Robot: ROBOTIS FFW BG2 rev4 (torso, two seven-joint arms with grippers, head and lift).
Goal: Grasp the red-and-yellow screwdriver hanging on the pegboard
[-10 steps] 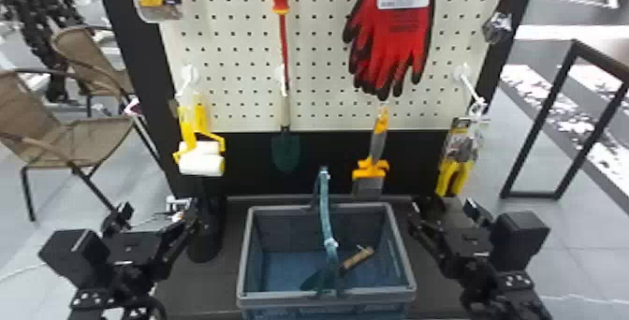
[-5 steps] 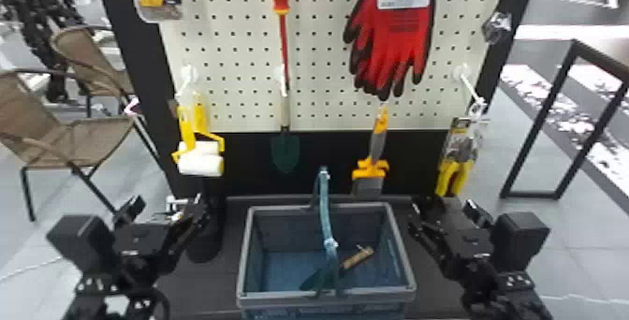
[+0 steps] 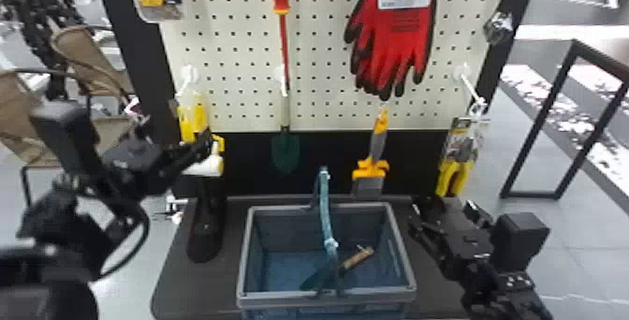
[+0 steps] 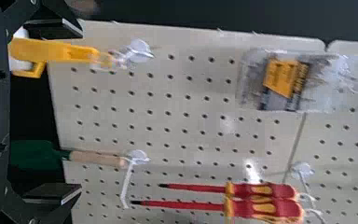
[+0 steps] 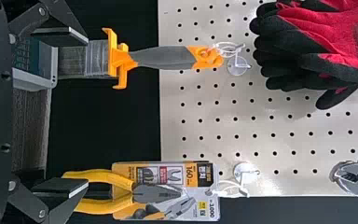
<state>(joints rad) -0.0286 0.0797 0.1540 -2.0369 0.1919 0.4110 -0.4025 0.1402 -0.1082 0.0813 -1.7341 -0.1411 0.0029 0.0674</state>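
Note:
The red-and-yellow screwdriver (image 3: 282, 10) hangs handle-up at the top middle of the white pegboard (image 3: 234, 61), its red shaft pointing down. In the left wrist view two red-and-yellow handles lie side by side (image 4: 261, 200). My left gripper (image 3: 199, 146) is raised at the pegboard's lower left, by the yellow roller, well below and left of the screwdriver. It stands open (image 4: 70, 109) with nothing between its fingers. My right gripper (image 3: 423, 221) is parked low beside the basket, open (image 5: 74, 109) and facing the board.
A grey basket (image 3: 248, 249) holding a tool stands on the black table below the board. Also hanging are a green trowel (image 3: 285, 146), red gloves (image 3: 388, 38), a yellow roller (image 3: 196, 118), a yellow-handled brush (image 3: 372, 169) and packaged pliers (image 3: 456, 164). Chairs stand far left.
My left arm has risen from beside the table and swung up toward the pegboard's lower left. The right arm has kept still.

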